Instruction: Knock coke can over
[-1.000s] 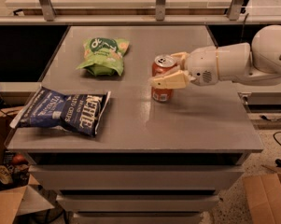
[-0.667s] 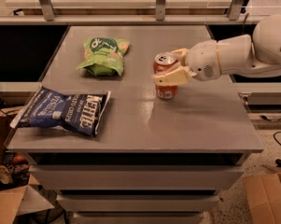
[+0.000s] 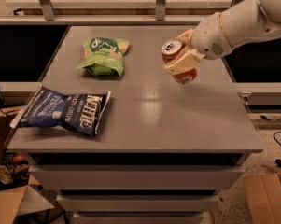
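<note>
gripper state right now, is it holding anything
Gripper: shut on the small orange-red metal drink can, which is tilted, at the right side of the grey table.

Arm (image 3: 242,22): smooth white shell, thick and rounded, widening toward the upper right edge of the camera view; a thin tan ring (image 3: 221,29) circles it near the wrist; a small patch of fine dark dots (image 3: 217,48) marks the wrist's lower side. Gripper (image 3: 176,52): fitted at the arm's end, upper right of centre; its two fingers (image 3: 182,63) are cream-yellow, flat and blocky, duller than the white shell.
</note>
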